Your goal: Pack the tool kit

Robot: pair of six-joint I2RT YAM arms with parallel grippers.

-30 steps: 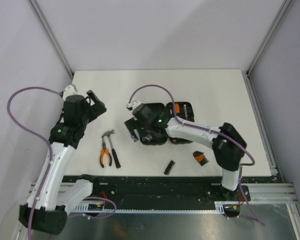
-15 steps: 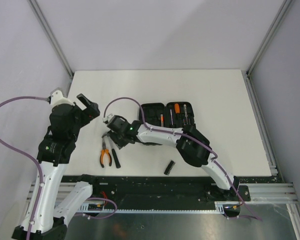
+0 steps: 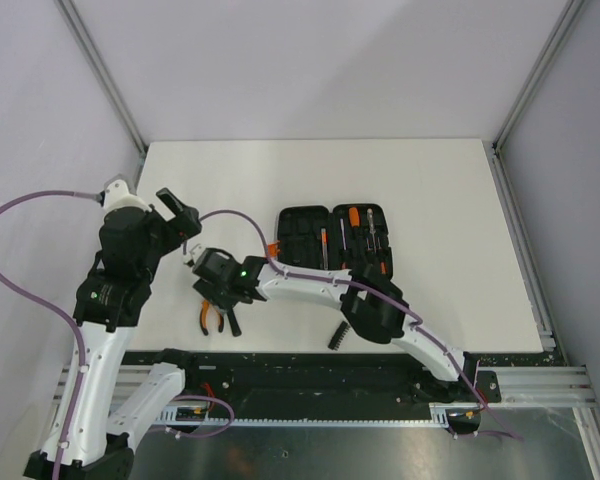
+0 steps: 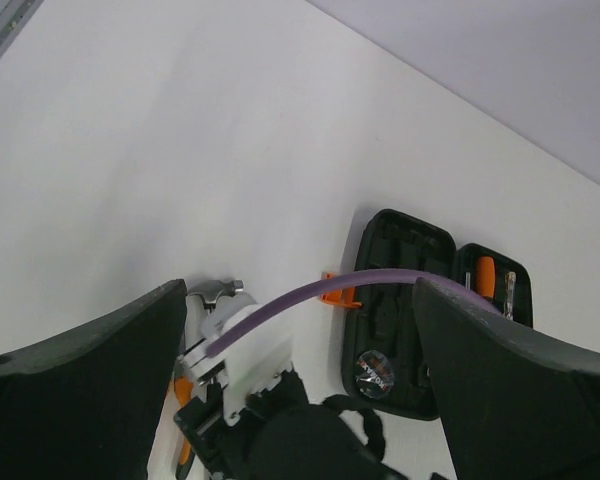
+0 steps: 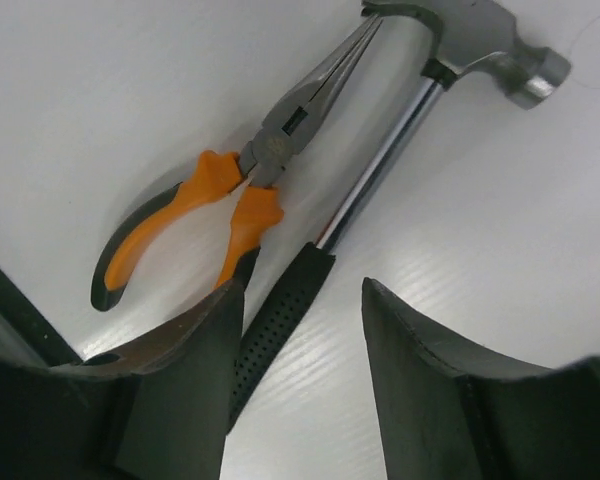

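Observation:
The black tool kit case lies open on the white table, with several orange-and-black screwdrivers in its right half. It also shows in the left wrist view, with its orange latch. My right gripper is open and low over a hammer and orange-handled pliers. The hammer's black grip lies between the fingers, close to the left one. My left gripper is open and empty, raised to the left of them.
A small black bit holder lies near the table's front edge. The right arm stretches across in front of the case. Its purple cable arcs between the left fingers. Grey walls stand on three sides.
My right arm has swept left from over the case to the hammer and pliers. My left arm has drawn back a little to the left.

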